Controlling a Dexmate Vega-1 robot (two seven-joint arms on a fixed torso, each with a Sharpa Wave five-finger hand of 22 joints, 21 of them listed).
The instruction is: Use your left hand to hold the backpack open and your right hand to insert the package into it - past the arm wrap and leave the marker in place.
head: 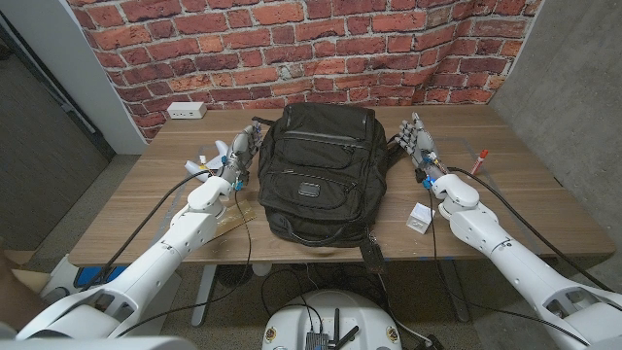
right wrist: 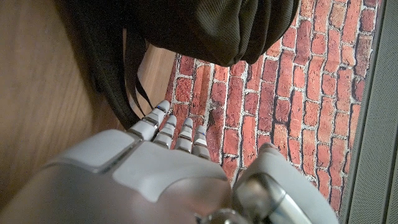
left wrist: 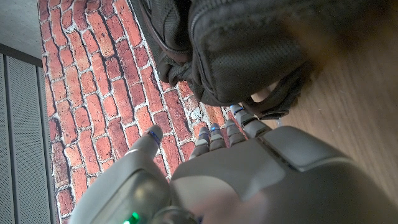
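No legible text, labels, brands or numbers on the backpack [head: 316, 170], table, or wall

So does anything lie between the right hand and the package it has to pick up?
Nothing visible does. The small white package lies on bare wooden table just inside the right forearm, nearer the robot than the right hand, which stands beside the black fabric backpack.

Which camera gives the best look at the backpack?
The head view: the whole backpack lies on the table between both hands. The left wrist view catches one close corner, the right wrist view only an edge and straps.
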